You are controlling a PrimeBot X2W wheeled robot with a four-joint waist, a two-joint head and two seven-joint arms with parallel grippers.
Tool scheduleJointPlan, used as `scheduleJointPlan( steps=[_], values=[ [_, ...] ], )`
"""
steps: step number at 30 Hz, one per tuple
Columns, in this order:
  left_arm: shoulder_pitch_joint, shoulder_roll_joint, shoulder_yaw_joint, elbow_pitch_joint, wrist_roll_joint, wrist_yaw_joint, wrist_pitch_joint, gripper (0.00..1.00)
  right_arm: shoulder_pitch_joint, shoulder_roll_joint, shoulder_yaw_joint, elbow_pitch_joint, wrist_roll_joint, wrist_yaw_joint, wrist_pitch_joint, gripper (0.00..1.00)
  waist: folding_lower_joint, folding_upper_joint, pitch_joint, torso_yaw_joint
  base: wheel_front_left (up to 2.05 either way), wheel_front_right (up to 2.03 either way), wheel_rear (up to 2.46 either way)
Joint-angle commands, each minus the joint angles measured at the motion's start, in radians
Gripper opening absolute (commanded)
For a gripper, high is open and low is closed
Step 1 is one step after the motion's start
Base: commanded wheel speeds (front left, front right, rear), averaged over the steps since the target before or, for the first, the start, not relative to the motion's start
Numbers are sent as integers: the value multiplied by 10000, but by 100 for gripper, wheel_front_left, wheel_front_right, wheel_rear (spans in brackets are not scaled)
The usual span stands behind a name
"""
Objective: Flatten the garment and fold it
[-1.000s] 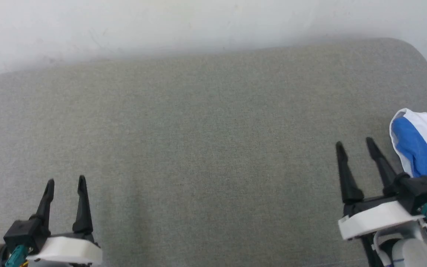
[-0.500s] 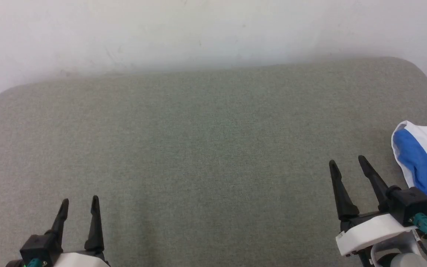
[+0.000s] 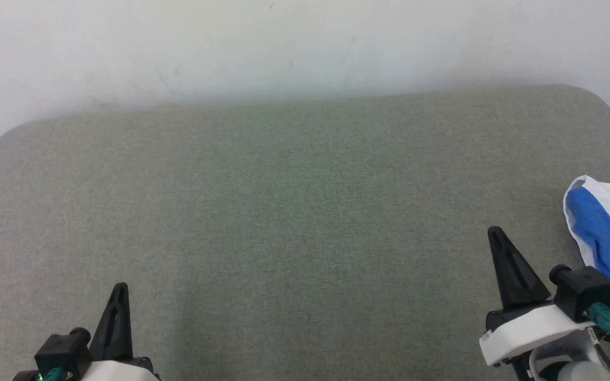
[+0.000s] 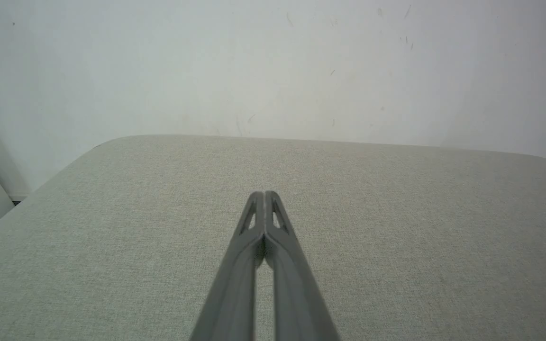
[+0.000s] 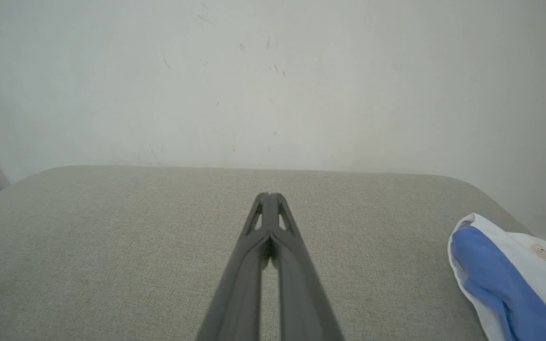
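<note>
The garment (image 3: pixel 607 227), white with a royal-blue part, light-blue lettering and a small tan emblem, lies bunched at the right edge of the grey-green cushioned surface (image 3: pixel 294 211), partly cut off by the head view's edge. It also lies at the lower right of the right wrist view, garment (image 5: pixel 505 279). My right gripper (image 3: pixel 495 233) is shut and empty, a short way left of the garment and not touching it. My left gripper (image 3: pixel 119 288) is shut and empty at the lower left, far from the garment. In the wrist views the left gripper (image 4: pixel 264 194) and right gripper (image 5: pixel 269 195) have their fingertips pressed together.
A white wall (image 3: pixel 284 47) runs behind the cushioned surface, whose far corners are rounded. A wide stretch of bare fabric lies between the two grippers.
Both grippers have gone from open to shut. The head camera has tilted, so the surface sits lower in view.
</note>
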Motion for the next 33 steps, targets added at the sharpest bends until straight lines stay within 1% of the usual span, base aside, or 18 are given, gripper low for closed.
scheduleJointPlan(
  steps=[1, 33],
  values=[
    [-59, -28, -52, -65, 86, 64, 60, 0, -17, 5, -4, 11, -70, -1, 27, 0, 0, -1, -1, 7, 0, 0, 0],
    [-309, -152, -426, -397, 440, 329, 713, 0, -88, 11, -49, 54, -362, -7, 275, 0, 0, -1, -18, 143, 0, 0, 0]
  ],
)
